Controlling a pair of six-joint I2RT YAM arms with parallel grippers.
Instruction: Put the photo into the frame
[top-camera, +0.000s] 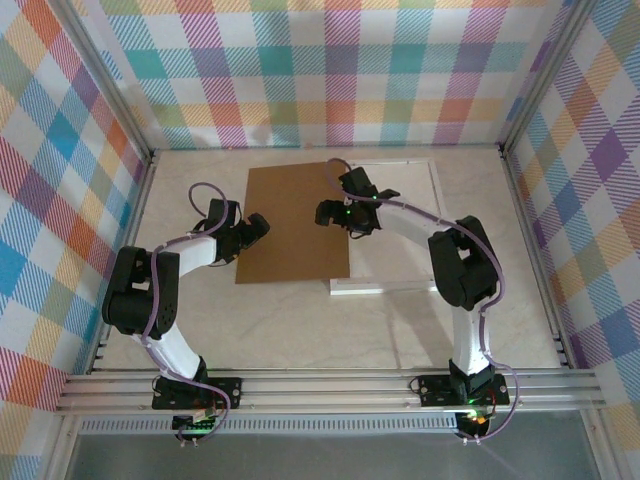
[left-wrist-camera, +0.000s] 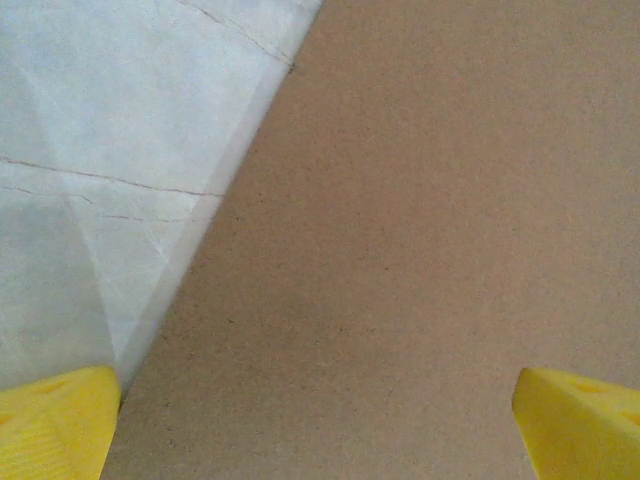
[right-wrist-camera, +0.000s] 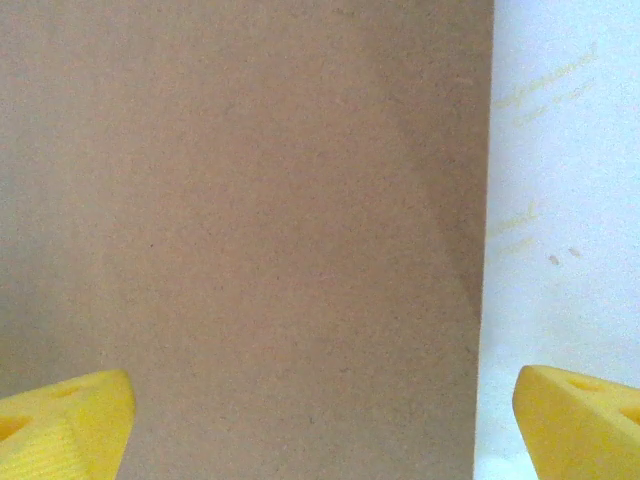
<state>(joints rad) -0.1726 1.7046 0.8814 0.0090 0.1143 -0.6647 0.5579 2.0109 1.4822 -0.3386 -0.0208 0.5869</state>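
Between the right gripper's (right-wrist-camera: 320, 420) wide-open fingers (right-wrist-camera: 60, 415) runs the board's (right-wrist-camera: 250, 220) edge, with brown board under one finger and the frame's (top-camera: 380, 286) pale inside under the other. The frame lies partly beneath the board. The left gripper (left-wrist-camera: 320, 430), also spread wide and empty, straddles the board's opposite edge, one finger over the bare table (left-wrist-camera: 90, 120).

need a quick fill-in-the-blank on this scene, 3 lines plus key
1. The board is ___ in colour.
2. The left gripper and right gripper are both ___.
3. The frame lies on the board's ___ side.
Missing words: brown; open; right.
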